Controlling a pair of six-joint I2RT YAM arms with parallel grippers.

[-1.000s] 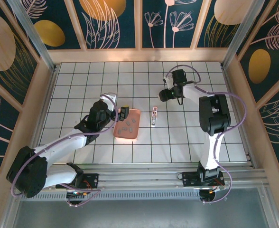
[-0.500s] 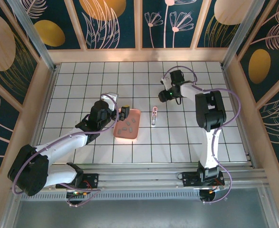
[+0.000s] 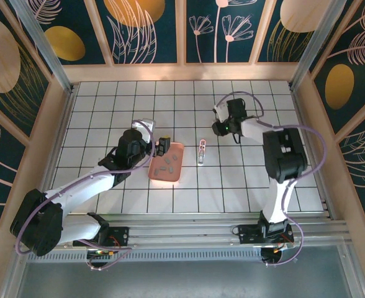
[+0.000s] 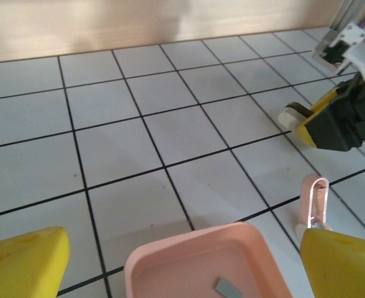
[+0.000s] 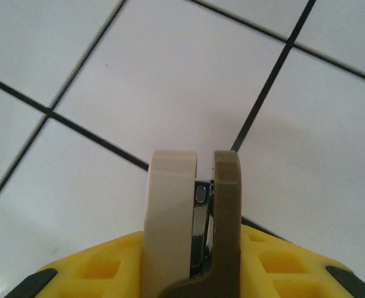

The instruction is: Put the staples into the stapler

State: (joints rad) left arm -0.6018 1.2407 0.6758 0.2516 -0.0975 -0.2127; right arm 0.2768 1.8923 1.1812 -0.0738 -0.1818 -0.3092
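Observation:
Several grey staples point(image 3: 168, 164) lie in a pink tray point(image 3: 180, 148); one staple strip point(image 4: 227, 287) shows on the tray point(image 4: 170, 251) floor in the left wrist view. The small pink stapler point(image 3: 201, 151) point(image 4: 313, 197) lies flat on the tiles right of the tray. My left gripper point(image 3: 162, 146) point(image 4: 182, 267) hovers open over the tray's far end, a yellow finger point(image 4: 24, 261) on each side. My right gripper point(image 3: 218, 128) point(image 5: 204, 186) point(image 4: 294, 117) sits low over the tiles beyond the stapler, closing on a beige and brown piece with shiny metal in its middle.
The white tiled table point(image 3: 120, 105) is ringed by wooden walls point(image 3: 182, 73). Open tiles stretch to the left, back and right of the tray and stapler.
My right gripper has drifted slightly nearer and to the right, its arm bending outward. The left gripper has hardly moved over the tray.

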